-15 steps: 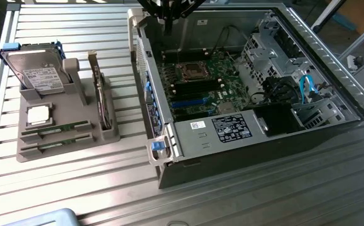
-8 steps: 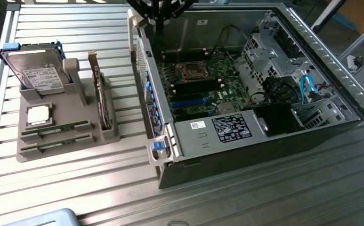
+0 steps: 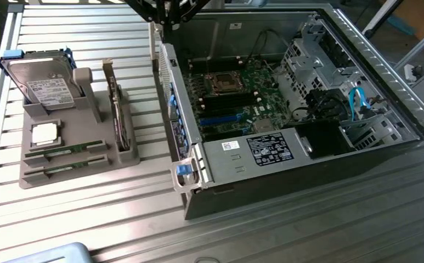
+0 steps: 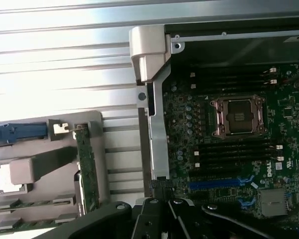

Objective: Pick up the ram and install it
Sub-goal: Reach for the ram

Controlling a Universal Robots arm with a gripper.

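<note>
We see the ram [image 3: 64,151] lying in a slot of the grey holder [image 3: 58,179] at the exterior view's lower left, with a second stick [image 3: 64,167] just below it in the frame, both well apart from the open computer case [image 3: 285,183]. Our gripper [image 4: 160,191] hangs over the case's edge beside the motherboard [image 4: 289,99], its fingers pressed together and gripping nothing we can make out; the arm [image 3: 164,10] enters at the exterior view's top
</note>
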